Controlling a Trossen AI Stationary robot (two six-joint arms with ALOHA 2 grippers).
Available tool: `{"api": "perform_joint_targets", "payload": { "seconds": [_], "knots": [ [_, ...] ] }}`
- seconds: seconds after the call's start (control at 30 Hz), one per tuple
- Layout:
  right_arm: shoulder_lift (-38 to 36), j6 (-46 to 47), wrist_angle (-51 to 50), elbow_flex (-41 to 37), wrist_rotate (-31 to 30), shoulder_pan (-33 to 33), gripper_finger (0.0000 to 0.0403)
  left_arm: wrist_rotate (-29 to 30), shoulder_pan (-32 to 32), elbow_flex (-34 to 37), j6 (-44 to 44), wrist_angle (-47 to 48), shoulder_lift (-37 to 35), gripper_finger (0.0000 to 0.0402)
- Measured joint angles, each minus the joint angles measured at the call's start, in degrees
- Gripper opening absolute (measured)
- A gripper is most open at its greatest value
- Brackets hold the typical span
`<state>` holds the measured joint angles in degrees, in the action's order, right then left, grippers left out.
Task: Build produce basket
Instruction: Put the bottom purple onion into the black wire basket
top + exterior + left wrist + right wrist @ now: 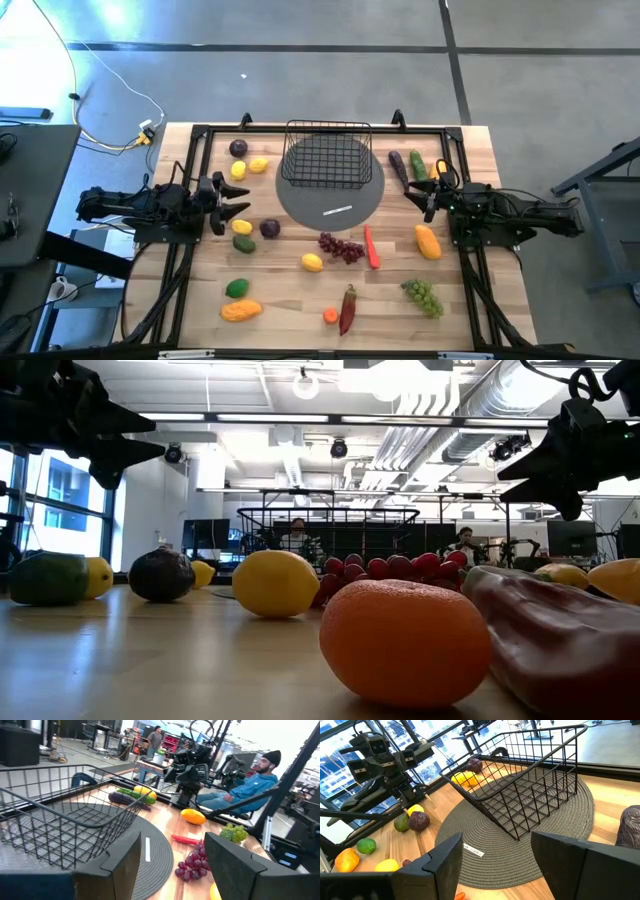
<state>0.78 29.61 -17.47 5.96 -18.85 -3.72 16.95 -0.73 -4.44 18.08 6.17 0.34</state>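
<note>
The basket (pixel 328 155) sits on the far half of the grey round mat (pixel 331 195), near the far edge of the table (pixel 290 300). Its long axis runs left to right across the table, and it leans so that its open mouth faces partly toward the far edge. Nothing lies inside it; only bare wire shows in both wrist views. A small white label (pixel 337 210) lies on the near part of the mat.

Left of the mat, the left gripper (pixel 236 200) hangs above the wood with its fingers spread around nothing. Round it lie a purple plum (pixel 238 148), three yellow lemons (pixel 248 168), another plum (pixel 270 228) and a green fruit (pixel 243 243). Nearer the front-left corner are a lime (pixel 237 288) and a mango (pixel 241 310).

In front of the mat lie a lemon (pixel 313 262), red grapes (pixel 341 246), a carrot (pixel 372 247), a dark red pepper (pixel 348 308) and a small orange (pixel 331 316).

Right of the mat, the right gripper (pixel 422 192) hovers with its fingers parted and empty, just beside an eggplant (pixel 398 166) and a cucumber (pixel 418 165). Another mango (pixel 428 241) and green grapes (pixel 423 296) lie toward the right edge.

Bare wood stays open between the mat and the left gripper.
</note>
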Motion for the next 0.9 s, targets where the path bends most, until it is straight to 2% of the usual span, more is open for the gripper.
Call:
{"api": "perform_joint_targets", "payload": {
  "seconds": [0.43, 0.8, 0.9],
  "knots": [
    [0.0, 0.0, 0.0, 0.0, 0.0, 0.0, 0.0217, -0.2, 0.0, 0.0, 7.0, 0.0, 0.0, 0.0207],
    [0.0, 0.0, 0.0, 0.0, 0.0, 0.0, 0.0217, -1.9, 0.0, -0.2, 9.8, -3.2, 0.0, 0.0207],
    [0.0, 0.0, 0.0, 0.0, 0.0, 0.0, 0.0217, -3.3, 0.0, -1.8, 8.9, -1.0, 0.2, 0.0207]
  ]
}}
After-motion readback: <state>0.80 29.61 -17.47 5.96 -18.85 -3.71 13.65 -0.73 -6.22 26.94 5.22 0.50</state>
